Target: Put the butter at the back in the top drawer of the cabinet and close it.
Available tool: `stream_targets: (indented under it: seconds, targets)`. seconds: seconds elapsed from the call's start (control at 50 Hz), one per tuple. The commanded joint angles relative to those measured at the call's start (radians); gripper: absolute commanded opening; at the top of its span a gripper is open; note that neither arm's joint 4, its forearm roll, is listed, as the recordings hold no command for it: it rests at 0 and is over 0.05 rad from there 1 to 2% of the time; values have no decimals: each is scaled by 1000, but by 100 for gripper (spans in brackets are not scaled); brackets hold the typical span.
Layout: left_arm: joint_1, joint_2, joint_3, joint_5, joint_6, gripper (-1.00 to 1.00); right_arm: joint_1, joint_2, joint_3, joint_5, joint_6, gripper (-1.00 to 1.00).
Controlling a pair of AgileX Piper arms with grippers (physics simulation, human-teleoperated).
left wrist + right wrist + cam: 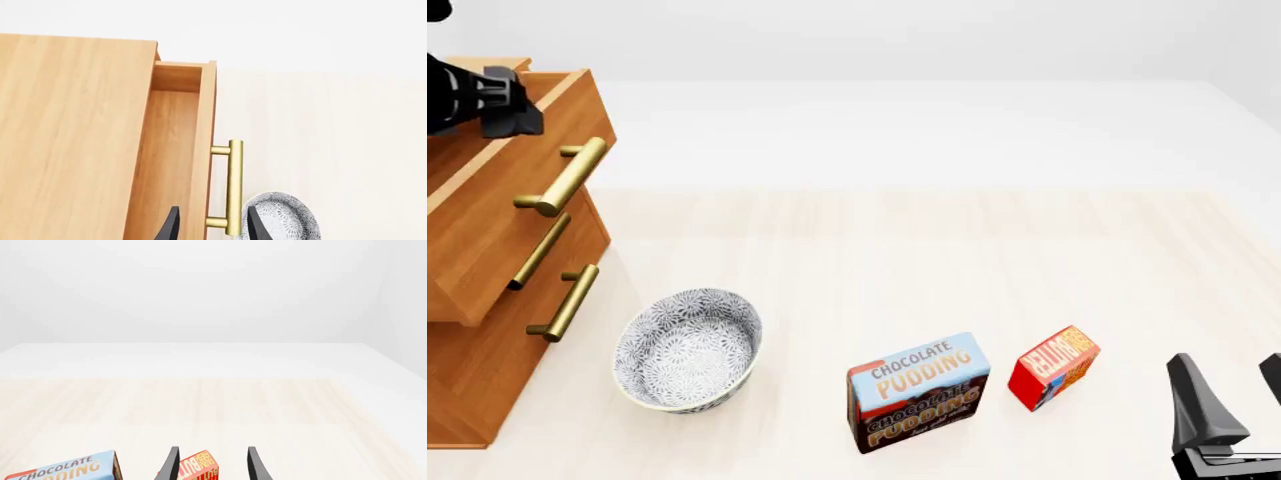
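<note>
Here the butter (pixel 1054 366) sits on the counter (pixel 961 260) just right of the pudding box (pixel 917 392), near the right gripper (pixel 1228 385), jaws spread. The left gripper (pixel 212 225), jaws spread, is above the cabinet's (pixel 487 330) pulled-out top drawer (pixel 507 215).

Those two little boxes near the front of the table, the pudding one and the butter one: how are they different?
The pudding box is clearly bigger than the butter box, roughly double. The pudding box is blue and brown, the butter box red and orange. The pudding's lettering reads nearly level, while the butter's runs up its face, turned on end. The butter lies nearer the right gripper. Both are rectangular cartons standing on the table, untouched.
</note>
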Motion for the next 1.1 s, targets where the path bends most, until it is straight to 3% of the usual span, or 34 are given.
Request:
stream_targets:
  seconds: [0.02, 1.1]
  targets:
    - [2, 7, 16, -11, 1, 100, 0, 0, 0, 0, 0, 100]
    - [17, 32, 89, -66, 8, 100, 0, 0, 0, 0, 0, 100]
